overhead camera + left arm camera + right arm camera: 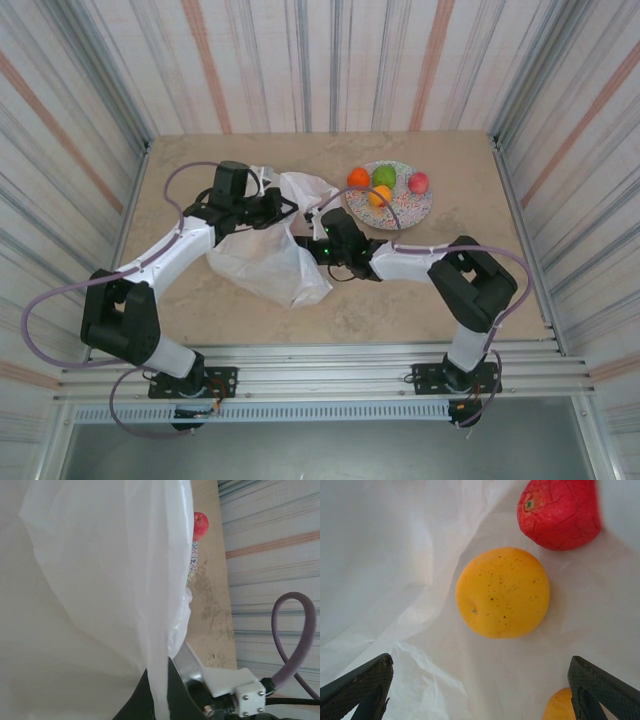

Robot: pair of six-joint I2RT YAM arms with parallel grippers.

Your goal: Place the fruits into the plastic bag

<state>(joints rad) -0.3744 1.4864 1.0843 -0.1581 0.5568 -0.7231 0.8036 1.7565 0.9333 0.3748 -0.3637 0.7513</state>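
A beige table (470, 290) is seen from above, four fruits (384, 176) lying on the speckled plate (412, 208). The plastic bag (262, 262) is beside it (its inside veiled from above). From the right wrist, a yellow fruit (503, 592) and a red fruit (559, 512) are shown lying in it. The right gripper (480, 682) is spread wide, with nothing held. The bag's film is pinched in the closed left gripper (159, 700).

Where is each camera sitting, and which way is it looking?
Top external: high behind, looking down on both arms, the plastic bag and plate.
Left wrist: along the left end effector, shut on bag film.
Right wrist: inside the bag, past the open right end effector, at a yellow fruit.
Shared: the bag.
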